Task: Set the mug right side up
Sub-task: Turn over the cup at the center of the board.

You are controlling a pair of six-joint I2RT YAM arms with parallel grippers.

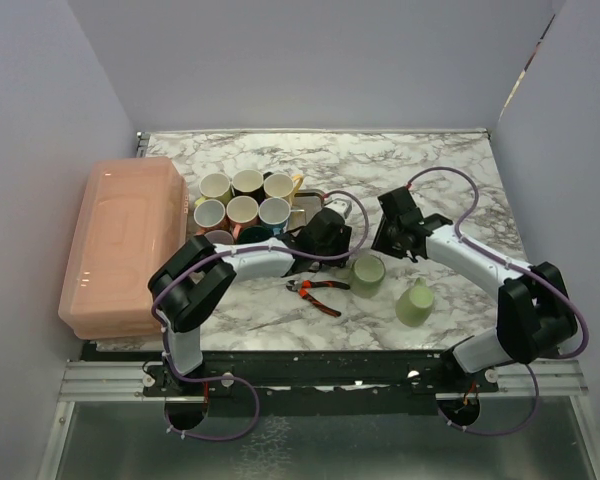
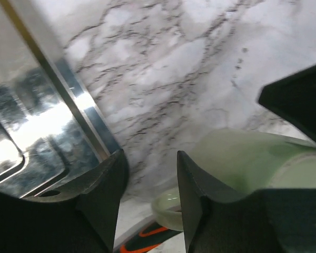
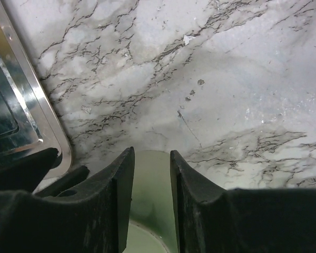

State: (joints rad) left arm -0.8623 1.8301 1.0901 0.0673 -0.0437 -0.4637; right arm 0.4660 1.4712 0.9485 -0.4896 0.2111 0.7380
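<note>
Both hands meet at the pale-green mug (image 1: 368, 272), near the middle of the marble table (image 1: 450, 180) and just right of the pliers (image 1: 315, 290). I judge 1 is meant to steady it while the other turns it. The right hand (image 3: 150, 158) has the mug's wall between opening fingers. The left hand (image 2: 150, 158) straddles a green loop (image 2: 166, 206), probably the handle; I cannot tell whether it grips. Nothing shows inside the mug. A second green mug (image 1: 414, 303) stands rim down nearby. The steel tray (image 3: 37, 105) holds at least 6 mugs (image 1: 245, 198), mouths up.
</note>
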